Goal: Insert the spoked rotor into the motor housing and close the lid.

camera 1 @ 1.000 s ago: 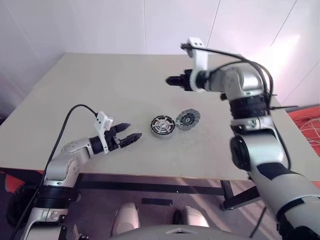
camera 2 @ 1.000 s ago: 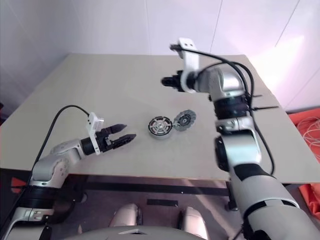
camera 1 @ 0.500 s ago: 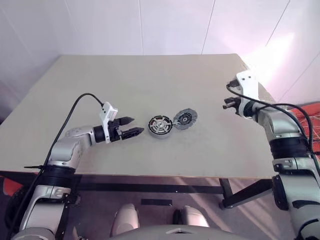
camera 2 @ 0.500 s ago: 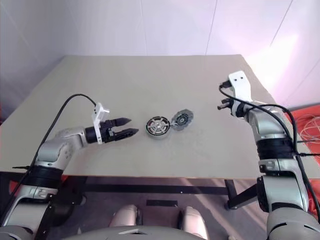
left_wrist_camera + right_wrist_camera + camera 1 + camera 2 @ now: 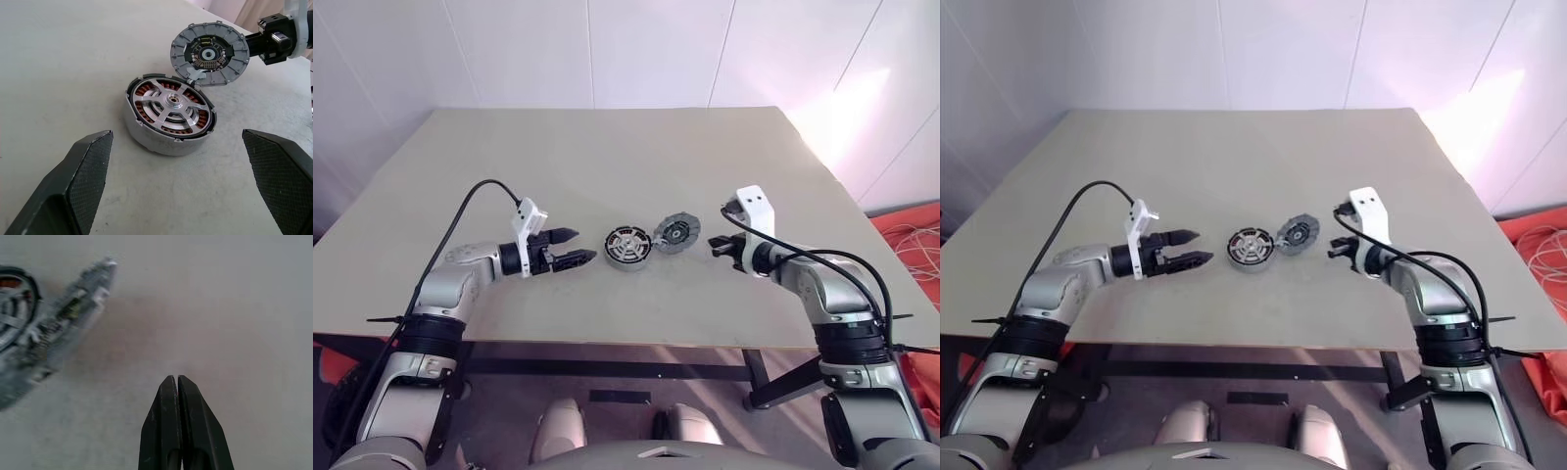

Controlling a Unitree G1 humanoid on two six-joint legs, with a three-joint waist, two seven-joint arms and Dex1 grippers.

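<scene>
The motor housing sits mid-table, a shallow round cup with coppery windings. The spoked rotor lies flat inside it, silver spokes over the windings. The lid stands tilted on edge against the housing's right side, its segmented face toward the housing. My left gripper is open just left of the housing, level with it, and its fingers bracket the housing from a short way off. Just right of the lid, my right gripper is shut with nothing in it, and its fingertips point at bare table beside the lid.
The beige table has wide bare room behind and on both sides of the parts. Its front edge runs close below both arms. A white wall stands behind, and loose cables lie on the floor at the right.
My right arm swung down from high over the table to tabletop level beside the lid, and its fingers shut. The left gripper edged slightly toward the housing. Housing and lid kept still.
</scene>
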